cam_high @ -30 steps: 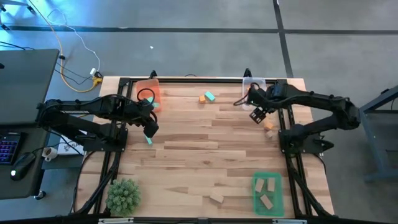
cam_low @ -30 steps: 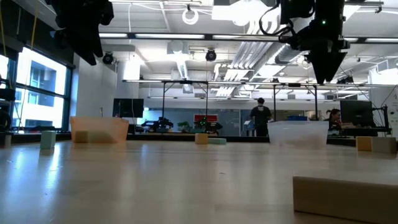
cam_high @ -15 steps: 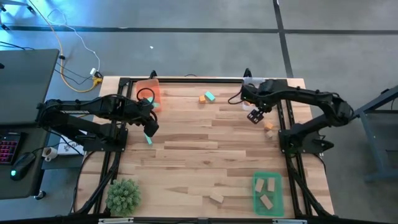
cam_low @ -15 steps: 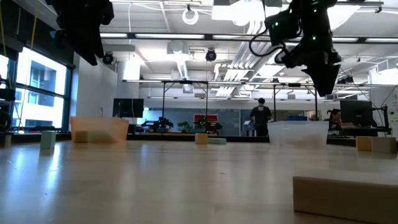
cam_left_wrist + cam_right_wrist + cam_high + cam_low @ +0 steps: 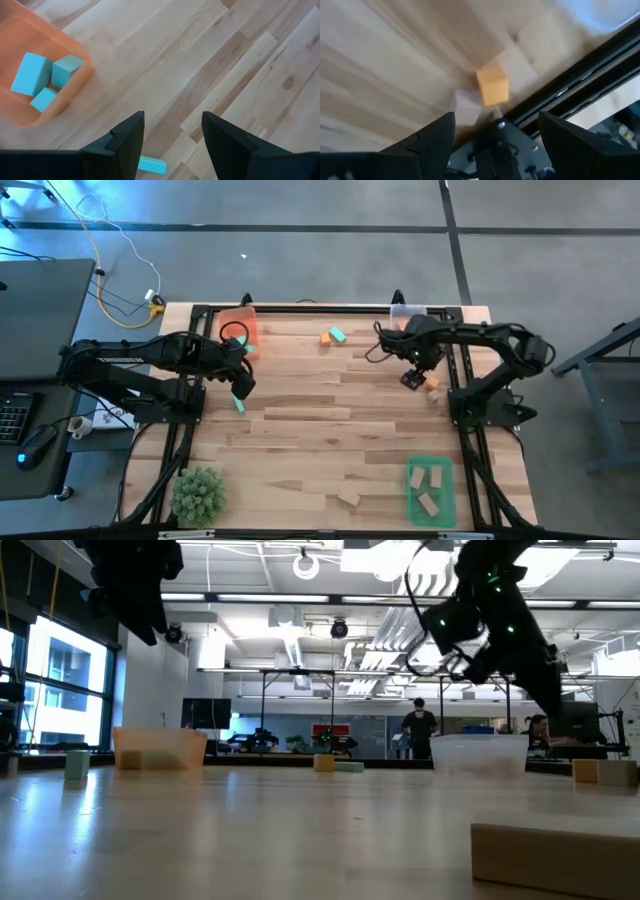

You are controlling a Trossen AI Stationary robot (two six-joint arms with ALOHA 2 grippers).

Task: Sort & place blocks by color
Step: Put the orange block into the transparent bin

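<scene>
Reaching down near the table's right edge, the right gripper hangs spread and empty above an orange block, which sits on the bare wood just beside the dark frame rail. To do this step well, I judge the fingers should centre over the block, straddle two flat faces squarely, stay clear of the rail, and lower fully before closing.

The left gripper waits above the table's left part, released and holding nothing, with a teal block lying on the wood just below it. Near it stands the orange tray, holding three teal blocks. Near the far edge, an orange block and a teal one lie side by side. The green tray near the front holds tan blocks, with another tan block on the table beside it.

Compared with a second ago, the right arm has lowered its gripper near the clear tray and shifted it slightly toward the front, tilting downward. The left arm and every block are unmoved.
</scene>
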